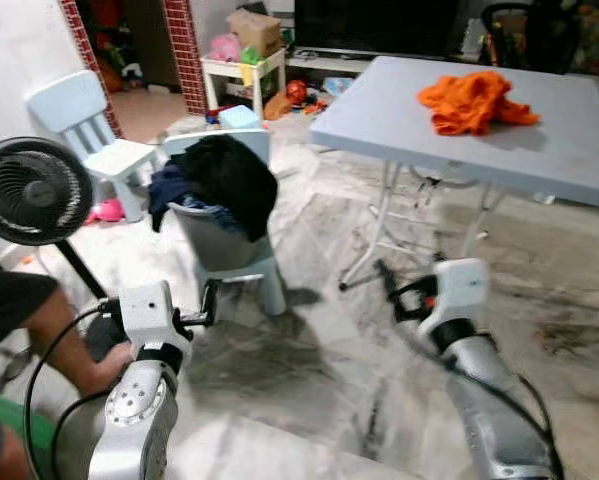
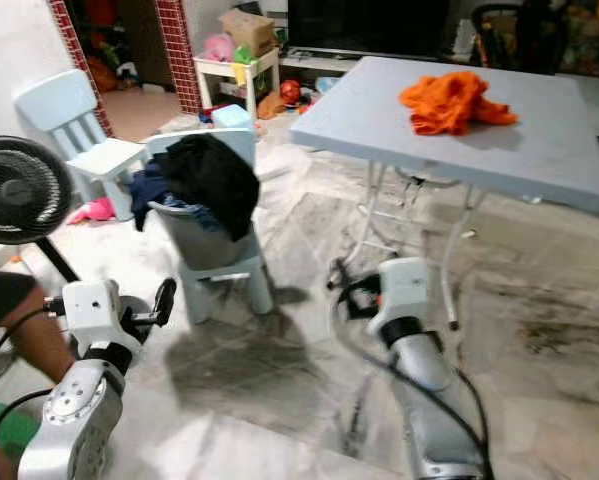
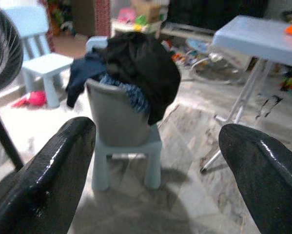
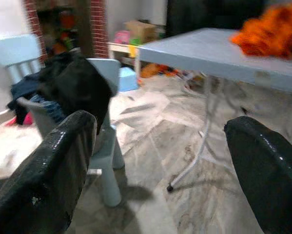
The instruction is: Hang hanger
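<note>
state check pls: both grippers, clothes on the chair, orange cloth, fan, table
left gripper: open, empty, aimed at the chair.
right gripper: open, empty, above table height, short of the table.
dark clothes: heaped in a grey basket on the chair.
orange cloth: crumpled on the table.
fan: upright; spinning or not, cannot tell.
table: standing, legs unfolded.

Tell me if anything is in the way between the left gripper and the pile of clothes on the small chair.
Nothing visible blocks it. The left gripper is open and aimed at the dark clothes heaped in a grey basket on the small chair, with bare marble floor between. No hanger can be made out.
</note>
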Controlling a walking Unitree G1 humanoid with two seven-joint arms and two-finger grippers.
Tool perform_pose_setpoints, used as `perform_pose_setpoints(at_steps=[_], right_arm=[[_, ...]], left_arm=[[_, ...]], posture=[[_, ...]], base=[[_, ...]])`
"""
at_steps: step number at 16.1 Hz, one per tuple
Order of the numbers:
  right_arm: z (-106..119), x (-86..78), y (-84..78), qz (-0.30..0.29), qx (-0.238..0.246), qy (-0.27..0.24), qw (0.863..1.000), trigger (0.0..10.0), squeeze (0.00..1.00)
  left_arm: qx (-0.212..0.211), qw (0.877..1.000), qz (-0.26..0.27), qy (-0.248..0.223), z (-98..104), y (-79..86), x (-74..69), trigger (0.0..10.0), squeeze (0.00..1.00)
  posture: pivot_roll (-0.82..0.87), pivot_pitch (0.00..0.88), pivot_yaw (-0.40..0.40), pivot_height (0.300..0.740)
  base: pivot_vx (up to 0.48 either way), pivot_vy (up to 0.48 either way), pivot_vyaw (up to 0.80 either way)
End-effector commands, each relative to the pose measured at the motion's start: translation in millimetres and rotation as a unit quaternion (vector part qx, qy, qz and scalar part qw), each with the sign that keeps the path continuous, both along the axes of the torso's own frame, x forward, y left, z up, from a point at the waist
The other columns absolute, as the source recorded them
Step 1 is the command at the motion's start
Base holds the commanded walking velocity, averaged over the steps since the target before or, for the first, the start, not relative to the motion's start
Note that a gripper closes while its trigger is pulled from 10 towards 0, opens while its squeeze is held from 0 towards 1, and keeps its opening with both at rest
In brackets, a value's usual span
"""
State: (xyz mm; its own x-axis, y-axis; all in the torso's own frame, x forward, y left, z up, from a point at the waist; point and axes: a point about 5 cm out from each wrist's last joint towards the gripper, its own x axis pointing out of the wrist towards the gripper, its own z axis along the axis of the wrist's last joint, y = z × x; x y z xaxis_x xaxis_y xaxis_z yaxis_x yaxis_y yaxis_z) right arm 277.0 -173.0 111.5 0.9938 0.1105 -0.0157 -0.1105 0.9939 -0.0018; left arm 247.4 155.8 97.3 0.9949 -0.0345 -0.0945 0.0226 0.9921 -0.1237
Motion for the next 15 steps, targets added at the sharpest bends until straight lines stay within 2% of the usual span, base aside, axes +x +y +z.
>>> perform_pose_setpoints(at_steps=[1, 3, 8, 12, 15], right_arm=[[1, 0.3, -9.4, -0.018, 0.015, 0.008, 1.000, 10.0, 0.00], [-1, -4.8, -15.6, -0.013, 0.028, 0.024, 0.999, 10.0, 0.00], [4, -4.0, -11.1, 0.015, 0.014, 0.016, 1.000, 10.0, 0.00], [2, -7.0, -4.1, 0.025, 0.007, 0.015, 1.000, 10.0, 0.00], [-1, -9.8, -1.0, 0.029, 0.007, 0.022, 0.999, 10.0, 0.00]], left_arm=[[0.017, 0.999, -0.023, -0.015, 4, -2.7, -5.5, 10.0, 0.00], [0.012, 1.000, -0.008, -0.003, -1, 10.2, -13.8, 10.0, 0.00], [-0.015, 0.999, -0.039, -0.015, 4, 0.6, -10.7, 10.0, 0.00], [-0.016, 0.999, -0.039, -0.015, 5, -0.1, -9.3, 10.0, 0.00], [-0.019, 0.999, -0.038, -0.011, 3, -0.4, -11.7, 10.0, 0.00]], posture=[[-0.09, 0.000, 0.018, 0.740], [-0.08, 0.000, 0.008, 0.740], [-0.08, 0.000, 0.010, 0.740], [-0.08, 0.000, 0.009, 0.740], [-0.08, 0.000, 0.007, 0.740]], base=[[0.000, 0.000, 0.00], [0.000, 0.000, 0.00], [0.000, 0.000, 0.00], [0.000, 0.000, 0.41], [0.000, 0.000, 0.00]])
